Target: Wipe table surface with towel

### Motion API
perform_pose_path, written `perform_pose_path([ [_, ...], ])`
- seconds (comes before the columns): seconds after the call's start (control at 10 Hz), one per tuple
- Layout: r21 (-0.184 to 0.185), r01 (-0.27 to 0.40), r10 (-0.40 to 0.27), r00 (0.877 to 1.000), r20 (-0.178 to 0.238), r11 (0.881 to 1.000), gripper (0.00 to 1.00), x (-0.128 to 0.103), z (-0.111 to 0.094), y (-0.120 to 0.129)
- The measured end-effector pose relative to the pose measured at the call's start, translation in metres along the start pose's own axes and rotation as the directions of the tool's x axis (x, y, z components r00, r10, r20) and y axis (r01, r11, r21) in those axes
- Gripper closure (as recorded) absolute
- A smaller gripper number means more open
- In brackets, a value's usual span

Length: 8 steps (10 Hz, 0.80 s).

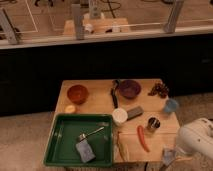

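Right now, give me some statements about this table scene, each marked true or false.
The green tray holds a spoon. True.
The gripper hangs over the orange bowl. False: it is at the table's near right corner, by the towel.
The red pepper lies in the tray. False: it lies on the table beside the metal cup.
The purple bowl sits near the table's far edge. True.
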Motion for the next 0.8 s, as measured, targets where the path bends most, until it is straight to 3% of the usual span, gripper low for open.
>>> perform_pose_path([
  [0.3,-0.008,-0.066,0.066,0.997,-0.025,0.998,0.96,0.032,0.007,-0.007],
  [0.5,-0.002,-0.087,0.087,0.996,-0.004,0.996,0.96,0.031,0.010,-0.018],
  [0.8,0.056,-0.085,0.083,0.996,0.034,0.995,0.96,0.008,0.001,-0.059],
])
